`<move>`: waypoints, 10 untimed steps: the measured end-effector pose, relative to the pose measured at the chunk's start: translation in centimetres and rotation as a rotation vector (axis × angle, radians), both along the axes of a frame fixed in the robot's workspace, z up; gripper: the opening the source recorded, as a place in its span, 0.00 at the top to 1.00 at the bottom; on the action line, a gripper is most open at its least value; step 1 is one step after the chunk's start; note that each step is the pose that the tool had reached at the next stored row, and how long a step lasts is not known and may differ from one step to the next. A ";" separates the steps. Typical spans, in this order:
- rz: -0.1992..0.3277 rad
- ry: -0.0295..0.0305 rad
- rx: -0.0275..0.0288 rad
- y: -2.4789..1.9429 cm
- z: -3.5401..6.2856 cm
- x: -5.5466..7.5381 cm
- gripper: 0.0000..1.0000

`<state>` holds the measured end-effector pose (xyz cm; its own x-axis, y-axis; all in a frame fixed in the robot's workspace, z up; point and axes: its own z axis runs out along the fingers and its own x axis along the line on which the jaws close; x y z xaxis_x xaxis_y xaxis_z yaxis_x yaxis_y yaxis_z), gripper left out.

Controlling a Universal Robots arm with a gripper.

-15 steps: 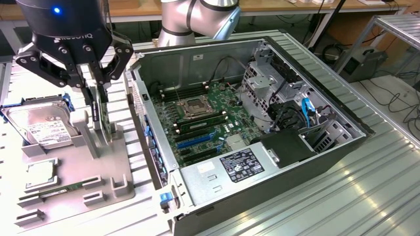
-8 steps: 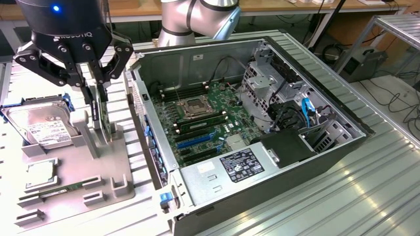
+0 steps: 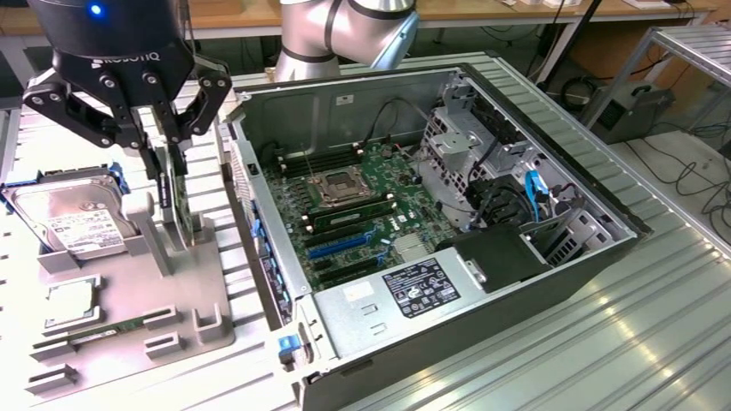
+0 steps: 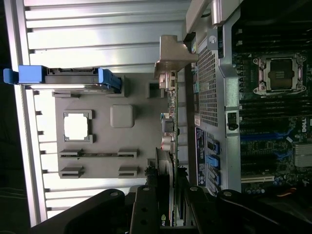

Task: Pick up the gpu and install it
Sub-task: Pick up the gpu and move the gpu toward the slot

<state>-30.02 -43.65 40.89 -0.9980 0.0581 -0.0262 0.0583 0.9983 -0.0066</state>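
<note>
Exterior view's left: fixture [image 3: 200,295] holds the drive [image 3: 68,218] propped on edge, with the CPU [image 3: 71,306] flat in its recess and the memory stick [image 3: 109,330] on its long edge in slotted holders. The gpu [image 3: 174,201] stands on its long edge in the fixture's slot, leaving its top free from above. My gripper [image 3: 163,154] has its jaws closed on that top edge. Not lifted clear, I judge. Exterior view's right: the case [image 3: 571,282] lies open side up, motherboard [image 3: 354,214] exposed.

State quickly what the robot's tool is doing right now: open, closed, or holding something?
Tool: closed on the gpu, which stands upright in the grey holder.
</note>
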 end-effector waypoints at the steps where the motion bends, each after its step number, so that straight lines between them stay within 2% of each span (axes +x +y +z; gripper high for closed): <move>1: 0.000 0.0000 0.0000 0.00 0.04 0.0 0.74; 10: 0.000 0.0001 -0.0001 0.00 0.36 0.0 0.74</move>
